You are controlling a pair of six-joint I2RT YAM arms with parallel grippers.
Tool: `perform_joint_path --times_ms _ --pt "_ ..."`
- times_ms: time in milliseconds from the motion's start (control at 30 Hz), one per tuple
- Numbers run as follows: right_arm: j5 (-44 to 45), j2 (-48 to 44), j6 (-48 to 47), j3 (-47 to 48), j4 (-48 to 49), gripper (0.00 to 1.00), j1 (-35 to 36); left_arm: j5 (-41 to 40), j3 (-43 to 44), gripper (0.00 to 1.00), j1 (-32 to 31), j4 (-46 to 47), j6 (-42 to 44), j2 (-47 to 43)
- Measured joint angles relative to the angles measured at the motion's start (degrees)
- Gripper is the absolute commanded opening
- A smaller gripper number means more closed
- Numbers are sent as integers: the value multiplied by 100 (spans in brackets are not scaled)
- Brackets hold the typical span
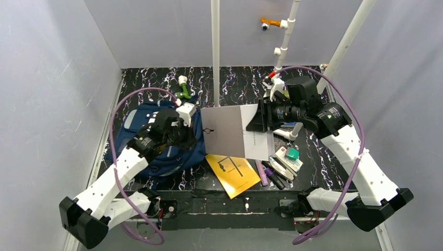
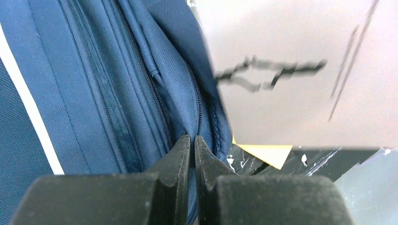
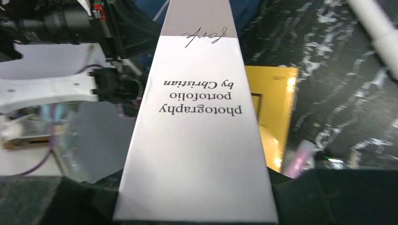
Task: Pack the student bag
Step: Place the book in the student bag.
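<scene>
The student bag, navy-blue fabric, lies at the left of the table under my left arm. My left gripper is shut, its tips pinched together right at the bag's zipper seam. Over the middle of the table my right gripper is shut on the near edge of a flat white and grey book printed "photography portofolio". The book reaches from that gripper toward the bag's right side, and its grey end hangs just over the bag.
A yellow booklet lies in front of the book. Pens and markers and a white box with a green cap sit at the right. A green-handled item lies behind the bag. A white pole stands at centre back.
</scene>
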Motion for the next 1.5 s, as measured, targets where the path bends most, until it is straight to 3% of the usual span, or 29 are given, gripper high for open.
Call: perform_joint_path --times_ms 200,367,567,700,933,1067,1267,1500 --pt "-796 -9 787 -238 758 1 -20 -81 507 0 83 -227 118 -87" --pt "-752 -52 1075 -754 1064 1 -55 -138 514 0 120 -415 98 63" --pt "-734 -470 1604 -2297 1893 1 -59 -424 514 0 149 -608 76 48" --pt "-315 -369 1639 -2957 1790 1 -81 -549 647 0 157 -564 103 -195" --pt "-332 -339 1593 -3025 1845 1 -160 -564 763 0 160 -476 68 -378" --pt "-184 -232 1290 -2498 1266 1 -168 -793 772 0 155 -450 96 -398" --pt "876 -37 688 -546 7 1 -216 -1213 627 0 157 70 503 -1078" --pt "-13 431 992 286 -61 1 -240 -1303 601 0 155 431 1128 -1718"
